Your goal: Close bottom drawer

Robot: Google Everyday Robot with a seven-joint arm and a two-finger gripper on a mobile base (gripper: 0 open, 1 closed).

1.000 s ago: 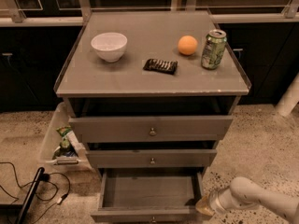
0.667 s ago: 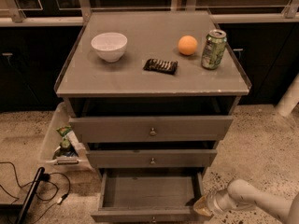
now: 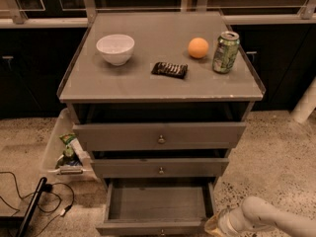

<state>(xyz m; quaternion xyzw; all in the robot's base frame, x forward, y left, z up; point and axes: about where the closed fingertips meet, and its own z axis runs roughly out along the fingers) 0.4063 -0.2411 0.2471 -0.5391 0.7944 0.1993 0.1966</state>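
Note:
The bottom drawer (image 3: 157, 205) of a grey three-drawer cabinet stands pulled out toward me, and I see nothing inside it. Its slim front runs along the lower edge of the view, with the small round knob (image 3: 161, 232) just showing. The two drawers above it, each with a knob, are nearly shut. My gripper (image 3: 213, 225) comes in from the lower right on a white arm (image 3: 269, 218). It sits low beside the right end of the bottom drawer's front, close to the corner.
On the cabinet top (image 3: 128, 80) are a white bowl (image 3: 115, 49), a dark snack packet (image 3: 169, 69), an orange (image 3: 198, 47) and a green can (image 3: 225, 52). A clear plastic bin (image 3: 60, 148) with items stands on the left floor. Black cables (image 3: 29, 201) lie at lower left.
The arm and gripper have shifted slightly toward me, closer to the drawer's right front corner. The drawer stays open about as far as before.

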